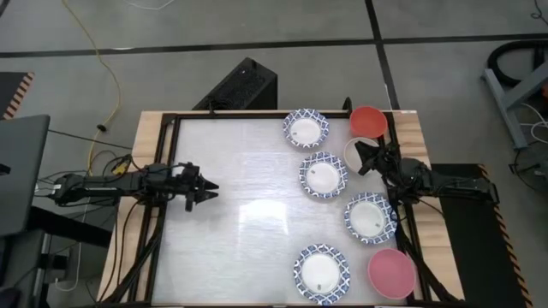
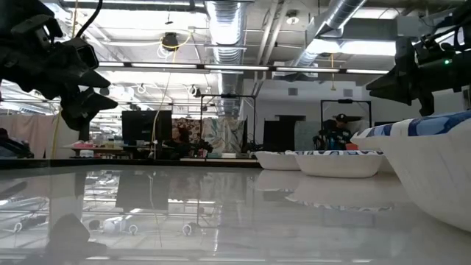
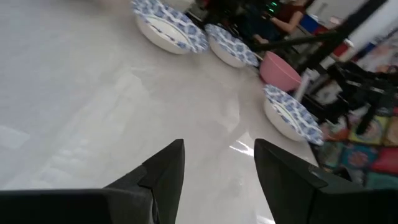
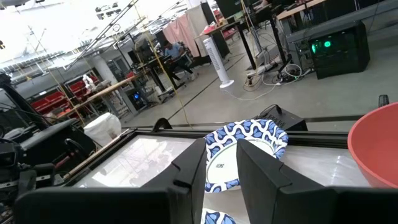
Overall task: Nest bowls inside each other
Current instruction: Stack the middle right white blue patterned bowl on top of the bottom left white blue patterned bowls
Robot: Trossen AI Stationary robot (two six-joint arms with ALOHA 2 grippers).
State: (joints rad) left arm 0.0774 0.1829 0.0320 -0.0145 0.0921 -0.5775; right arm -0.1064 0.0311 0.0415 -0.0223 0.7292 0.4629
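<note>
Seven bowls rest on their bases along the right side of the white table [image 1: 240,214]. Several are white with blue patterned rims [image 1: 306,128] [image 1: 324,175] [image 1: 370,216] [image 1: 322,272]. One is red [image 1: 368,121], one pink [image 1: 391,272], and one cream [image 1: 352,151]. My right gripper [image 1: 363,159] hangs open above the cream bowl, part of which it hides, and nothing is between its fingers [image 4: 221,165]. My left gripper [image 1: 208,190] is open and empty above the table's left part [image 3: 217,168], well away from the bowls.
A black frame [image 1: 163,145] runs around the tabletop. A black box [image 1: 244,85] and a yellow cable [image 1: 107,77] lie on the floor beyond the far edge. Bare tabletop lies between my left gripper and the bowls.
</note>
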